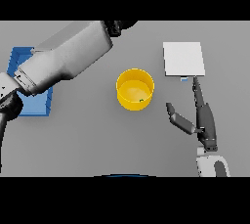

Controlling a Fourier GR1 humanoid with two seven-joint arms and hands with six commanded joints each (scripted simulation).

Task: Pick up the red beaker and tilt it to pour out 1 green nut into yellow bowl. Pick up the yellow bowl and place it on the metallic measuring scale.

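A yellow bowl (135, 89) stands at the middle of the grey table, with a small green nut (141, 100) inside near its front right wall. The metallic measuring scale (183, 58), a pale square plate, lies to the bowl's far right. My right hand (205, 120) is open to the right of the bowl, fingers straight and pointing toward the scale, thumb spread toward the bowl, touching neither. My left arm (63, 59) crosses the upper left; its hand is out of sight past the top. No red beaker shows.
A blue tray (22, 59) sits at the far left, mostly covered by my left forearm.
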